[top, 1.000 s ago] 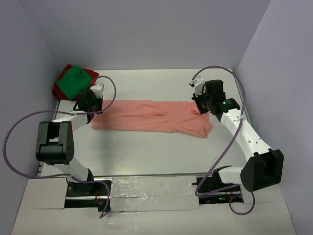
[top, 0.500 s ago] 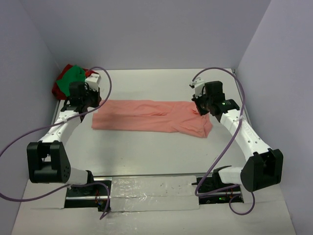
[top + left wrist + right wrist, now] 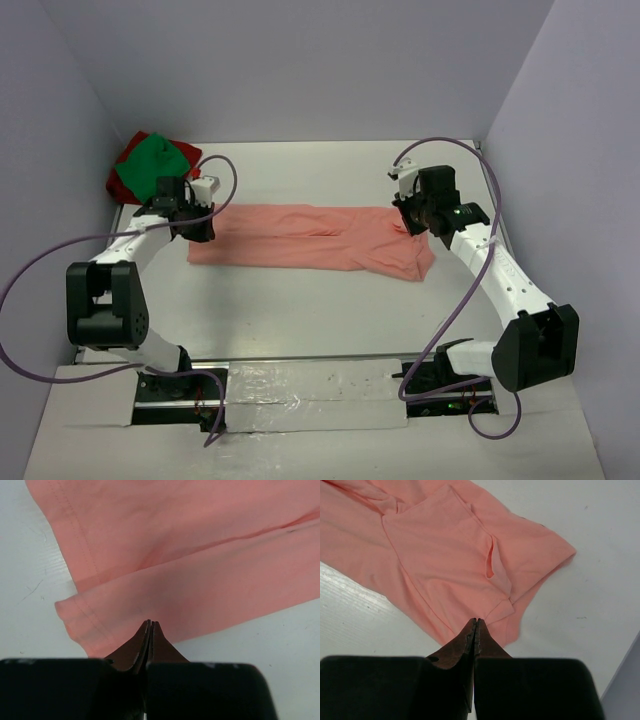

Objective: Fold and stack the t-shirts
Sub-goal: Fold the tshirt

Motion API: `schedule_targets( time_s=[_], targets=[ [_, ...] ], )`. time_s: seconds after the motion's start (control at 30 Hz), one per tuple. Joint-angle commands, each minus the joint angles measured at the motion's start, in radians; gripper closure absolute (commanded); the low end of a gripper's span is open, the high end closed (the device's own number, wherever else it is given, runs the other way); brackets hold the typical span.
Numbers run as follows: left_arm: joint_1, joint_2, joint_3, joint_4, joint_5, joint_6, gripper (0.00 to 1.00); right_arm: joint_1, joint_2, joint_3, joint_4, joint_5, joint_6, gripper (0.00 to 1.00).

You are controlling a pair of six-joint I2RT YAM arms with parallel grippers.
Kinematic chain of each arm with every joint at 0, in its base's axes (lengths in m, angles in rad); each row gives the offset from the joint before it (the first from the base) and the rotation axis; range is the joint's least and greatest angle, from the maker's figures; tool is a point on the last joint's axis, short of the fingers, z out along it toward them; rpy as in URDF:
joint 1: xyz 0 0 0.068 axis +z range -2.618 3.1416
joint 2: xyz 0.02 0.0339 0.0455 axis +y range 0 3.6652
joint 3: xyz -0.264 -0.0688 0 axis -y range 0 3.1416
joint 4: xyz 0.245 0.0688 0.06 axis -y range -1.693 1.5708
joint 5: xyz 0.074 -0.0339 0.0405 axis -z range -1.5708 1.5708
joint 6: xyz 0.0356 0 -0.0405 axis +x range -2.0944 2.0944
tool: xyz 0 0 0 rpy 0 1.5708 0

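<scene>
**Top external view.** The salmon-pink t-shirt [image 3: 310,238] is lying as a long, already narrowed band across the middle of the table [image 3: 300,320], running from 9 o'clock to 3 o'clock. The green t-shirt [image 3: 150,165] is sitting on the dark red t-shirt [image 3: 122,185] in the corner at 10 o'clock, well apart from the band. The left gripper [image 3: 200,228] is hanging over the band's 9 o'clock end and the right gripper [image 3: 408,222] over its 3 o'clock end.

**Left wrist view.** The left gripper [image 3: 150,625] is showing its fingers pressed together, tips over the lower edge of the cloth just beside the hemmed corner [image 3: 75,612]. No cloth is showing between them, and the fabric is lying flat.

**Right wrist view.** The right gripper [image 3: 475,622] is likewise showing its fingers pressed tight, tips at the edge of the sleeve [image 3: 500,570]. Nothing is visibly being caught here either.

**Judgement.** The step in hand is probably seizing both ends for a crosswise fold. To do it well, each gripper should be spreading its fingers first, then pressing down to the table and taking every layer at the hem — not just the top one. Both ends should be rising evenly, so the band is folding square rather than dragging or twisting
</scene>
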Motion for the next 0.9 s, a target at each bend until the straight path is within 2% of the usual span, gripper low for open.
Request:
schedule_targets(
  time_s=[0.0,0.53,0.67,0.73,0.87],
  targets=[
    [-0.002,0.011,0.049,-0.028,0.010,0.028,1.00,-0.001,-0.006,0.007,0.027,0.018,0.007,1.00],
    [-0.002,0.229,0.097,0.104,-0.042,0.020,1.00,-0.001,-0.016,0.043,-0.002,0.024,0.004,1.00],
    [-0.008,0.238,0.081,0.202,-0.089,-0.002,1.00,-0.002,-0.019,0.046,-0.006,0.018,0.007,1.00],
    [-0.031,0.226,0.055,0.276,-0.162,-0.002,1.00,-0.001,-0.017,0.048,-0.007,0.018,0.008,1.00],
    [-0.068,0.270,0.081,0.267,-0.211,0.015,1.00,-0.001,-0.013,0.054,-0.009,0.018,0.013,1.00]
  ],
)
